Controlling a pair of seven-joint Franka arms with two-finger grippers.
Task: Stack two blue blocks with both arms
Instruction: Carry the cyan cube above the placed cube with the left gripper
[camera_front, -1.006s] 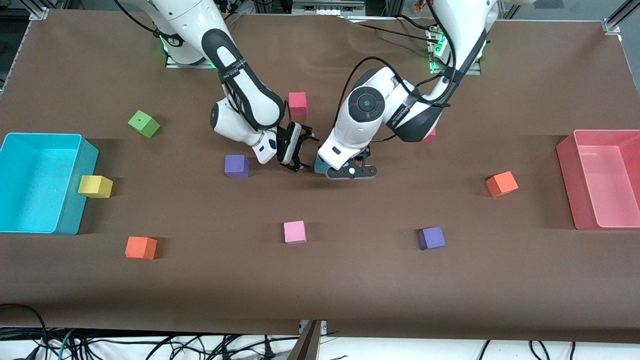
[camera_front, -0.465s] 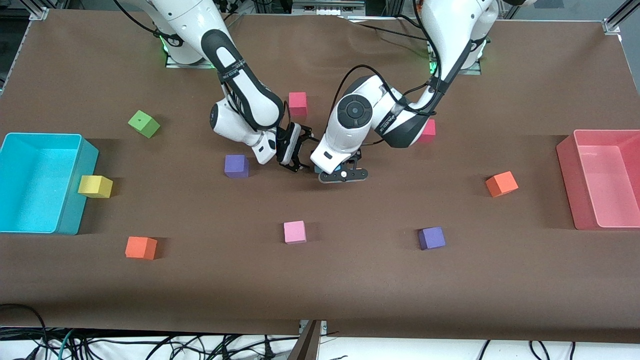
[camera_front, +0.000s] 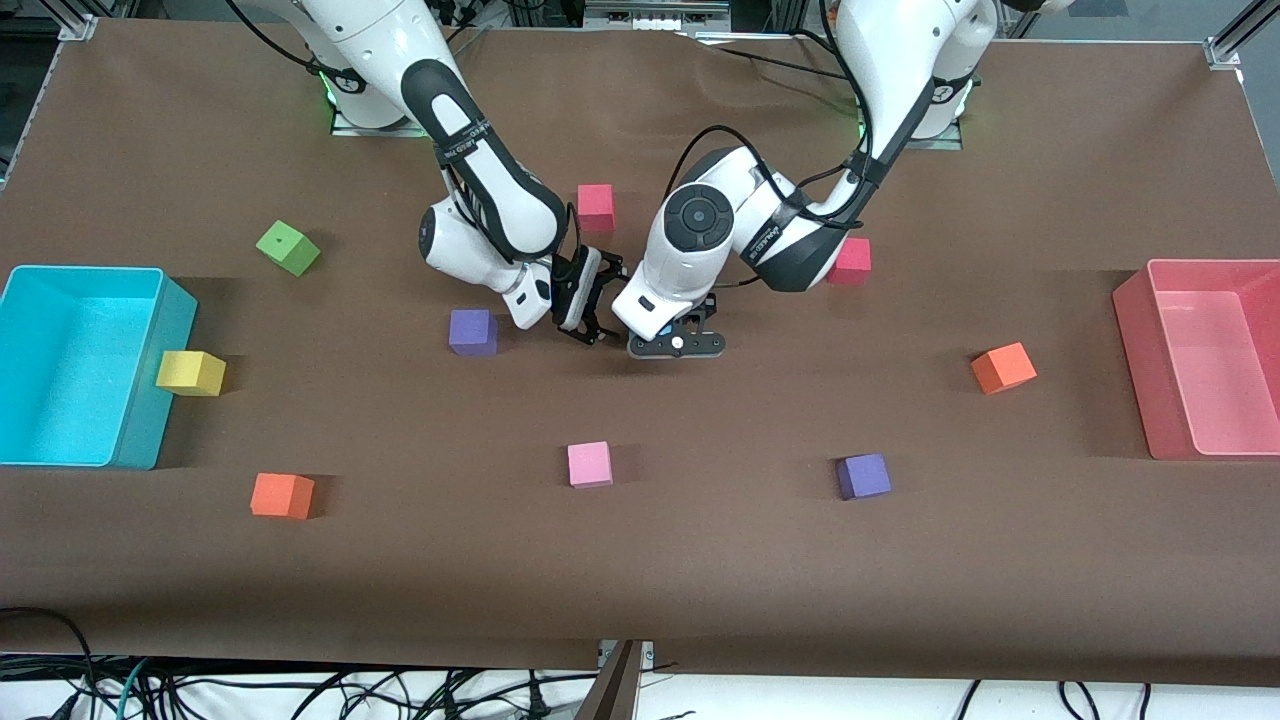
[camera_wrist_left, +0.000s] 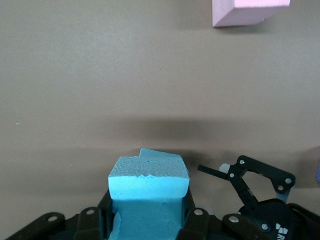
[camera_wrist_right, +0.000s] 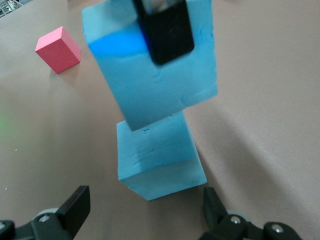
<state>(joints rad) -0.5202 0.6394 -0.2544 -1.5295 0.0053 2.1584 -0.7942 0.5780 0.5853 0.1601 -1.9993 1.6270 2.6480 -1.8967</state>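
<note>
The left tool (camera_wrist_left: 148, 220) pinches one blue block (camera_wrist_left: 149, 187) and holds it over the second blue block (camera_wrist_right: 159, 156), which sits on the brown worktop (camera_front: 700, 560) near the middle. In the right wrist view the two look just about touching. The right tool (camera_front: 590, 300) hangs beside them, fingers (camera_wrist_right: 75, 206) spread wide, gripping nothing.

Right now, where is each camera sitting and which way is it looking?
Front view: high across the table, facing both arms' bases.
Left wrist view: looks along the left gripper, shut on the held blue block.
Right wrist view: past the open right gripper at the lower blue block.
Both wrist views show the held block.
</note>
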